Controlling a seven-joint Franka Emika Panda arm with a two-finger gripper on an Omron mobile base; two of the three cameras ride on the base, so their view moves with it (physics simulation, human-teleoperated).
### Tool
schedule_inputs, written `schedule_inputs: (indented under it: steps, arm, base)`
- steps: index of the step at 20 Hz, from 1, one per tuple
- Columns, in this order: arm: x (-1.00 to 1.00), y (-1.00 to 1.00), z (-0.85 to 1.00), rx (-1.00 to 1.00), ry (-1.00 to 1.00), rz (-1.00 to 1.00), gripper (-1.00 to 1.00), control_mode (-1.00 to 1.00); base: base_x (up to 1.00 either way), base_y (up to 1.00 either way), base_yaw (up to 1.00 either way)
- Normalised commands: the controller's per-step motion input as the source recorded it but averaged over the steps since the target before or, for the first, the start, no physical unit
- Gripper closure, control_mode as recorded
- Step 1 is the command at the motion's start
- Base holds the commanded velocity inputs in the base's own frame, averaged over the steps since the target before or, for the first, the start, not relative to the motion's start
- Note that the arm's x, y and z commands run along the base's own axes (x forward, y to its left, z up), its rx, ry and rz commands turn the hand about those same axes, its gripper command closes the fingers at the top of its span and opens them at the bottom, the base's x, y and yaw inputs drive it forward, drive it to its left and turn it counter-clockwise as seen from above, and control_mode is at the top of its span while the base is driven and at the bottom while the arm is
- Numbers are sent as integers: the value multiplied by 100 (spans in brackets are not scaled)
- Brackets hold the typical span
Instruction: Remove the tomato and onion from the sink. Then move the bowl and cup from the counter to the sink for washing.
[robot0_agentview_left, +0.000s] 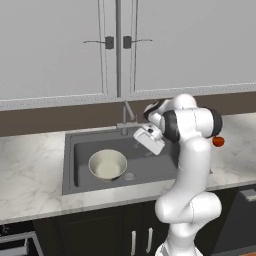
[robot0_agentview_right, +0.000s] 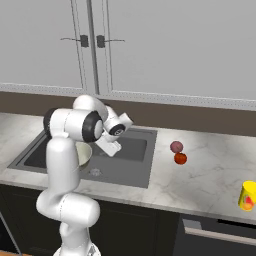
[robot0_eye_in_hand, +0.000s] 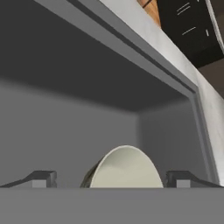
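Observation:
The bowl (robot0_agentview_left: 107, 164), cream-white inside, rests on the floor of the dark grey sink (robot0_agentview_left: 150, 169) at its left side. My gripper (robot0_agentview_left: 150, 141) hangs open above the sink, to the right of the bowl, with nothing between its fingers. In the hand view the bowl (robot0_eye_in_hand: 127, 168) lies beyond the two fingertips (robot0_eye_in_hand: 43, 178), inside the sink (robot0_eye_in_hand: 65, 122). The onion (robot0_agentview_right: 176, 146) and tomato (robot0_agentview_right: 180, 158) lie one behind the other on the counter (robot0_agentview_right: 200, 177) right of the sink (robot0_agentview_right: 131, 150). The yellow cup (robot0_agentview_right: 248, 195) stands far right near the counter's front edge. My arm hides part of the bowl (robot0_agentview_right: 85, 155).
A grey faucet (robot0_agentview_left: 125, 117) rises at the back rim of the sink, close to my hand. White wall cabinets (robot0_agentview_left: 115, 45) hang above. The tomato (robot0_agentview_left: 218, 141) peeks out behind my arm's elbow. A round drain (robot0_agentview_left: 129, 176) sits beside the bowl.

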Motion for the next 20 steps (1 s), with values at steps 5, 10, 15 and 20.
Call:
schedule_inputs:
  steps: [5,10,15,20]
  arm:
    - [-17,-20,16,0,-1,0,-100,-100]
    - [-17,-20,18,0,-2,0,-100,-100]
    - [-11,-21,25,0,0,0,-100,-100]
    - [-14,-23,27,0,0,0,-100,-100]
  base:
    - [0,0,0]
    - [0,0,0]
    - [0,0,0]
    - [0,0,0]
